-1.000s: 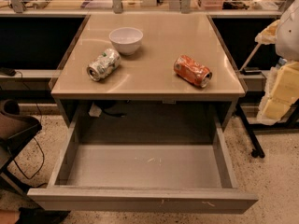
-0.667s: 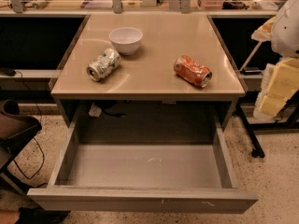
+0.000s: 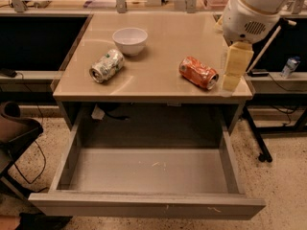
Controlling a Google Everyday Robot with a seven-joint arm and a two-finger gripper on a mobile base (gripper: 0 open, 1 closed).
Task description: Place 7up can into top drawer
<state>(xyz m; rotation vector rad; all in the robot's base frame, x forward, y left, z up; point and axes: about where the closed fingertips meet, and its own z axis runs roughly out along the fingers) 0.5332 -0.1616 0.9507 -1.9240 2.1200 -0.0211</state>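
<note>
Claw at right edge of tabletop, close to front right corner, hanging from white arm housing. Apart or together: cannot tell (only a cream-coloured body seen from the side).

Logged 7up can lying on its side in left half of tabletop, nearer left edge than centre, round end turned toward front left corner. Dented, silver-white with green. Well apart from claw; on tabletop, not in drawer.

Logged white bowl upright just behind 7up can, toward back edge; near, seemingly not touching.

Logged orange can on its side toward front right corner, just beside claw; contact or gap not clear.

Found top drawer pulled out below front edge, front panel nearest camera, plain inner floor in view.
</note>
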